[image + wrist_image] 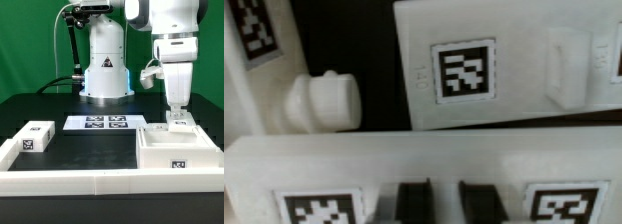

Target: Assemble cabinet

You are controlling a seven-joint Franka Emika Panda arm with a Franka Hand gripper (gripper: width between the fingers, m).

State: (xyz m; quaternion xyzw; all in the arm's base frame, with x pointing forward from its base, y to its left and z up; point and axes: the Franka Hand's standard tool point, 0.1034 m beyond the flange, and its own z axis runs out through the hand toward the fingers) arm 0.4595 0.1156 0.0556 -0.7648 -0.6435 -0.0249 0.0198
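The white cabinet (175, 148) stands at the exterior view's right, open side up, with a tag on its front face. My gripper (177, 116) hangs straight down on its far rim, fingertips most likely closed on it. In the wrist view the gripper (448, 200) shows two dark fingers (415, 200) a narrow slit apart, over a white tagged face (331, 165); its thin edge is most likely held between them. Beyond lies another white cabinet face (518, 100) with a tag, and a round white knob (322, 100). A small matching white block (35, 137) lies at the exterior view's left.
The marker board (103, 123) lies flat in front of the robot base. Long low white frame rails (100, 182) run along the front and the left edge of the black table. A cable stand rises behind at the left.
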